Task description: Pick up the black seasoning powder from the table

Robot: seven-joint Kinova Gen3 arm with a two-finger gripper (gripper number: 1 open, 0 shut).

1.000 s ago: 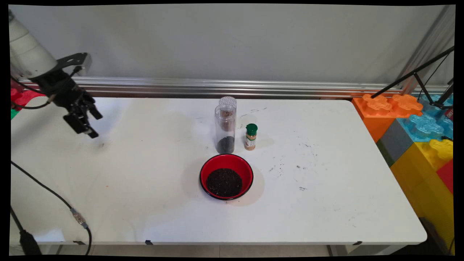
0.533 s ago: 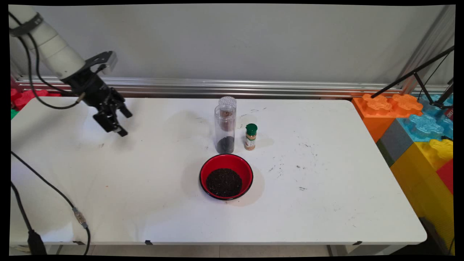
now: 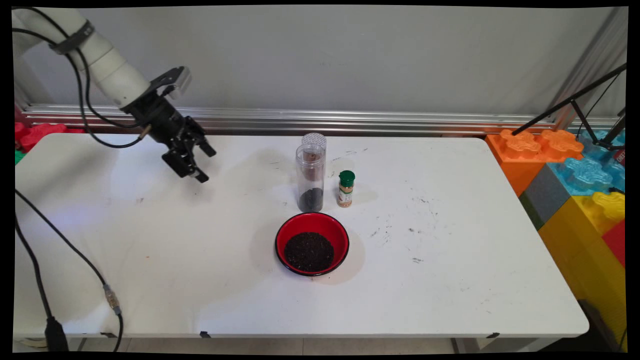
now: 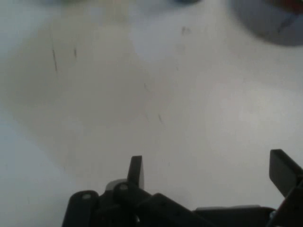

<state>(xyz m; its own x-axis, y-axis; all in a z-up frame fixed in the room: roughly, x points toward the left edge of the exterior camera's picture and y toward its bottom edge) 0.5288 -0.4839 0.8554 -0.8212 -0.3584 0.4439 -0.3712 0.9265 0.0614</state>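
From above, the tool (image 3: 194, 162) hangs empty over the counter's (image 3: 450, 280) far left; the upright clear jar (image 3: 311, 176) stands nearest, well off to its right, spice bottle (image 3: 346, 188) beside it, red bowl (image 3: 312, 243) in front. The hand view shows spread fingers (image 4: 135, 171) above bare counter (image 4: 156, 94).

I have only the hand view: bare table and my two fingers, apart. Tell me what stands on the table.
Observer: A red bowl of dark grains sits near the middle of the table.
Operator: Say what is behind it.
Observer: A tall clear jar with dark grains at its bottom, and beside it, on the picture's right, a small green-capped bottle.
Operator: Place my gripper against those.
Observer: The gripper hangs above the table, well to the picture's left of the jar, touching nothing.
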